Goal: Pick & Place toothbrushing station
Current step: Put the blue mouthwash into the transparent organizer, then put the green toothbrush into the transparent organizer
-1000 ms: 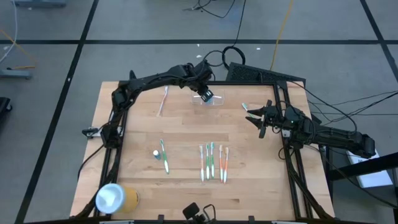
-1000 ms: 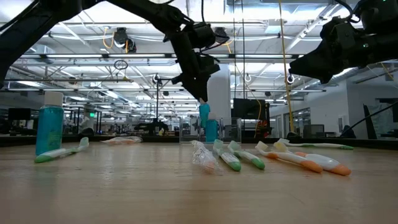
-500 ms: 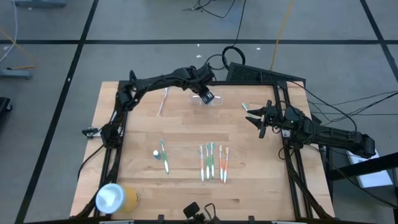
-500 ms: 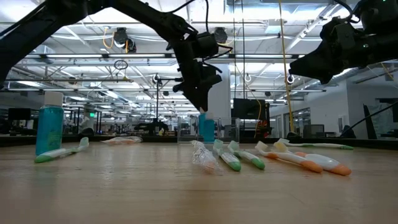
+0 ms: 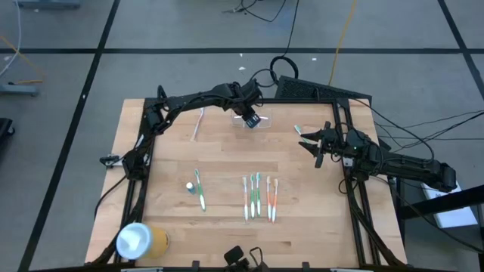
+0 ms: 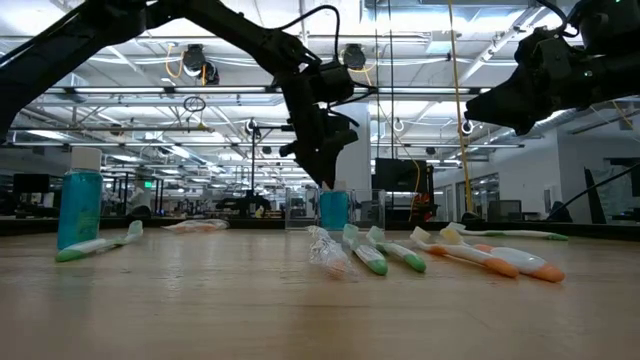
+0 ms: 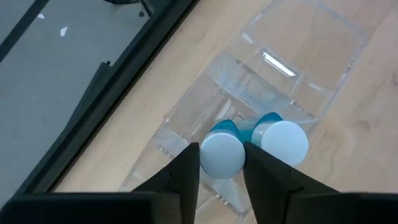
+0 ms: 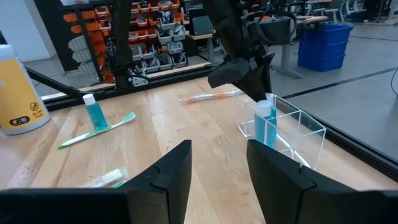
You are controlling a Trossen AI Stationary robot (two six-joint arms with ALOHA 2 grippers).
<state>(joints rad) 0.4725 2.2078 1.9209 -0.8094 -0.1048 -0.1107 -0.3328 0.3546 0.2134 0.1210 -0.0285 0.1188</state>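
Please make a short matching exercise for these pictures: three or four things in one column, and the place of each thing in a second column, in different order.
Things:
1. blue bottle
2. yellow cylinder
3. row of toothbrushes
4. right end effector

Places:
A. near left corner of the table
B. standing inside the clear holder
C. in the air near the table's right edge
D. lying on the near middle of the table

Pairs: 1-B, 2-A, 3-D, 4-C
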